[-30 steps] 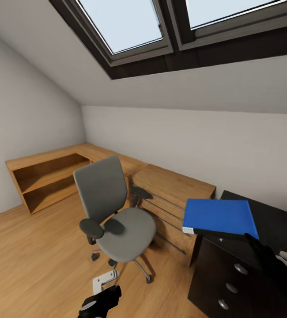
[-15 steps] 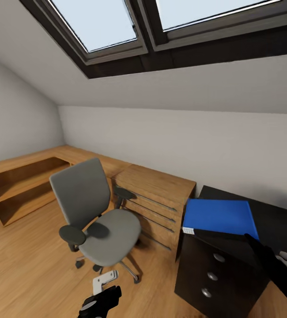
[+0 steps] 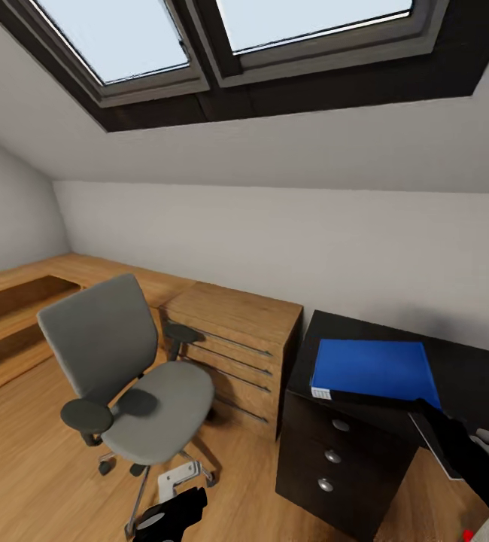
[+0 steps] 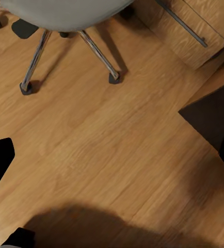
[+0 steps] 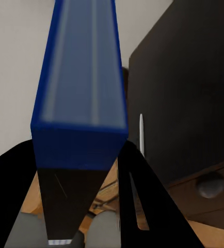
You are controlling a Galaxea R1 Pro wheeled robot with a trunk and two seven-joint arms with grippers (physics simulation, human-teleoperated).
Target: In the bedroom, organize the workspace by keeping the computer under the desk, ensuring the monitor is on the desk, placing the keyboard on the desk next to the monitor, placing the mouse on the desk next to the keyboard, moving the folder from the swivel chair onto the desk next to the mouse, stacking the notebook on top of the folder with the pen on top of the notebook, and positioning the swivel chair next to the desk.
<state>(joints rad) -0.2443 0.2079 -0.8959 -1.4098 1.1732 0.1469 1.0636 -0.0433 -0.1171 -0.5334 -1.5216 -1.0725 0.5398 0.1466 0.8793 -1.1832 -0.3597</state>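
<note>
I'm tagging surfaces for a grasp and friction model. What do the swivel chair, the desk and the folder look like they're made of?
Swivel chair: matte grey seat and back that look like fabric upholstery, black armrests probably plastic, shiny chrome-like metal legs.
Desk: smooth black top with a faint sheen, likely lacquered board; round silver knobs look metallic.
Folder: flat bright blue cover, smooth, card or plastic; the render leaves that open.

Bright daylight via skylight [image 3: 222,45]; soft shadows, edges warped.
</note>
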